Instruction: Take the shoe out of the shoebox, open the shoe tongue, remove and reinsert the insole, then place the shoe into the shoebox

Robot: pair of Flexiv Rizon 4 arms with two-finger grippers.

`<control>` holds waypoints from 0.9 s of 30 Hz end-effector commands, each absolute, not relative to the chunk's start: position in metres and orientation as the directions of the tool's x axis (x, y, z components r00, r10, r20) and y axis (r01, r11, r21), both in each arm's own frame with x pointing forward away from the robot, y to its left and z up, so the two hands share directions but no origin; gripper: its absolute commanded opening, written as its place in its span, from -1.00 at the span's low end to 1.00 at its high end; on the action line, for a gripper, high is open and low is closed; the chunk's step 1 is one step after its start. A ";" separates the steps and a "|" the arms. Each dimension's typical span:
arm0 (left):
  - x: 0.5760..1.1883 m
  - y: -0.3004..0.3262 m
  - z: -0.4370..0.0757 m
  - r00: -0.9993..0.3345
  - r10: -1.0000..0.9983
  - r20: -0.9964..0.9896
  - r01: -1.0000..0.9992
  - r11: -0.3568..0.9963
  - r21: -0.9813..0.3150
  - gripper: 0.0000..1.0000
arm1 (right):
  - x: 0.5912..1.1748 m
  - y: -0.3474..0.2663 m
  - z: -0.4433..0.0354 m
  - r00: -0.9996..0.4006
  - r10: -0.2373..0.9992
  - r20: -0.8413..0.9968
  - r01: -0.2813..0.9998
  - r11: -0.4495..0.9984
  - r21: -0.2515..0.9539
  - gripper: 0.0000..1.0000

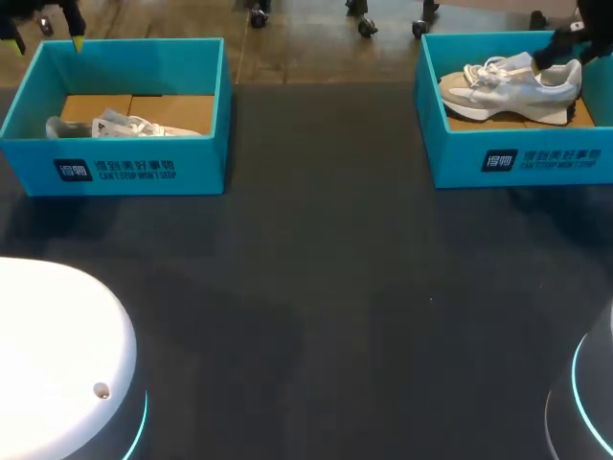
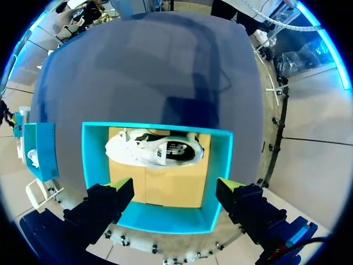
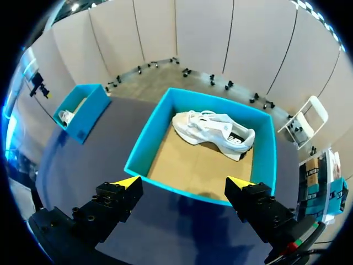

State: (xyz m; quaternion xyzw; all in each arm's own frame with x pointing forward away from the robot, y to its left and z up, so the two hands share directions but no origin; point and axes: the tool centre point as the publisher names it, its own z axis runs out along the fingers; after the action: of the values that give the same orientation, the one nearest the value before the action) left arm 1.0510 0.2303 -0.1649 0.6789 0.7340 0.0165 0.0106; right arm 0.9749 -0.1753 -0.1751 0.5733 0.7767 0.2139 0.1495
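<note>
While both arms hang above their own boxes, neither pincer has a grip on anything.
left pincer: yellow tips spread wide, up over the far wall of its box, apart from box and shoe.
right pincer: tips wide as well, high over the near wall of its box, apart from it.
left box: left teal cardboard shoebox, open top, on the far left of the dark grey bench.
left shoe: white low-top sneaker with a dark lining, inside the left box, lengthwise along the wall that faces the robot, well ahead of the left tips. It looks to lie on its side. From the head view that wall hides most of it.
right box: right teal cardboard shoebox, open top, on the far right of the bench, well apart from the left box.
right shoe: white-and-grey running sneaker, inside the right box near its far wall, toe toward the bench middle. Can't tell if it touches the wall.
box floor: brown cardboard floor lies bare between the right shoe and the near wall.
in the way: four teal walls ring each shoe. From the head view a dark part of the right arm overlaps the right shoe's heel.
around: white domed arm base with a cyan light ring at the near left corner.
</note>
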 end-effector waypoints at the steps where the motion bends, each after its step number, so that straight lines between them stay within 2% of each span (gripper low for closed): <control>1: 1.051 0.231 -0.165 -0.077 0.997 0.009 0.996 0.077 0.038 1.00 | 0.971 -0.174 -0.175 -0.288 0.958 0.002 0.826 0.248 0.506 1.00; 7: 1.051 0.231 -0.165 -0.077 0.997 0.009 0.996 0.077 0.038 1.00 | 0.971 -0.174 -0.175 -0.288 0.958 0.002 0.826 0.248 0.506 1.00; 10: 1.051 0.231 -0.165 -0.077 0.997 0.009 0.996 0.077 0.038 1.00 | 0.986 -0.174 -0.182 -0.303 0.949 -0.089 0.806 0.305 0.508 1.00; 11: 1.048 0.231 -0.157 -0.105 0.994 0.044 0.991 0.101 0.085 1.00 | 0.995 -0.175 -0.185 -0.287 0.952 -0.105 0.811 0.300 0.503 1.00; 19: 1.031 0.237 -0.131 -0.213 0.977 0.021 0.969 0.208 0.134 1.00 | 1.034 -0.207 -0.204 -0.122 0.985 -0.125 0.896 0.163 0.412 1.00; 23: 1.025 0.239 -0.124 -0.237 0.971 0.022 0.961 0.231 0.152 1.00 | 1.050 -0.222 -0.213 -0.099 0.984 -0.149 0.925 0.146 0.350 1.00; 27: 1.023 0.242 -0.116 -0.263 0.965 0.012 0.951 0.257 0.172 1.00 | 1.065 -0.238 -0.223 -0.053 0.992 -0.114 0.931 0.090 0.353 1.00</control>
State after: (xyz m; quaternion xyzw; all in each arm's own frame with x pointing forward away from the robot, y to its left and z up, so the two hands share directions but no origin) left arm 1.0316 0.2403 -0.1201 0.6076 0.7914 0.0586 0.0327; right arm 1.0392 -0.2325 -0.2163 0.6558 0.7231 0.1024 0.1910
